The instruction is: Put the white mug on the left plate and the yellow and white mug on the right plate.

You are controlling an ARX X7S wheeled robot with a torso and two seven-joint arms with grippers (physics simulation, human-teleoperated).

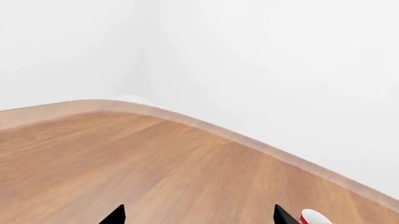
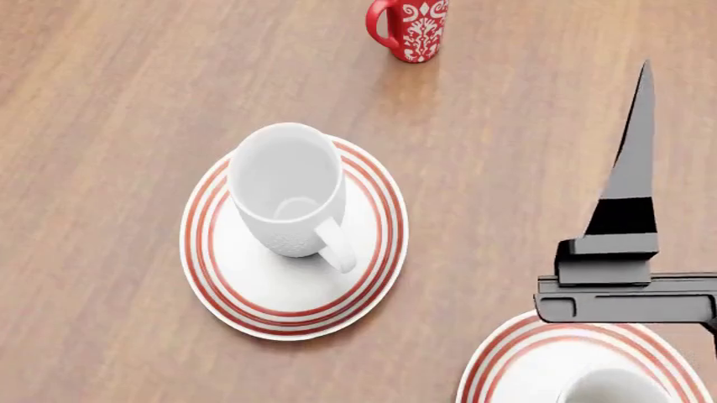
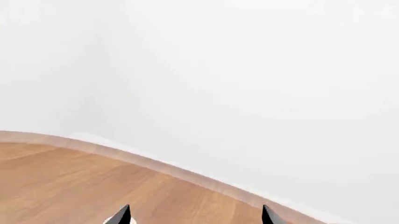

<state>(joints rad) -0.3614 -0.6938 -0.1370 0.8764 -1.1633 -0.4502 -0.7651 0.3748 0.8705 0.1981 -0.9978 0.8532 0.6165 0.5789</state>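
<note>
The white mug (image 2: 285, 189) stands upright on the left plate (image 2: 230, 294), its handle toward the camera. Only part of the right plate (image 2: 521, 357) shows at the head view's bottom right. A pale rounded rim (image 2: 610, 388) sits on it, and I cannot tell whether that is the yellow and white mug. My right gripper (image 3: 194, 218) is open with nothing between its tips. In the head view its dark finger (image 2: 636, 143) rises above the right plate. My left gripper (image 1: 199, 217) is open and empty over bare wood, and it is out of the head view.
A red mug with a white floral pattern (image 2: 412, 29) stands at the far side of the wooden table (image 2: 112, 101); its rim (image 1: 313, 218) shows beside my left fingertip. The table's curved far edge (image 1: 206, 123) meets a white wall.
</note>
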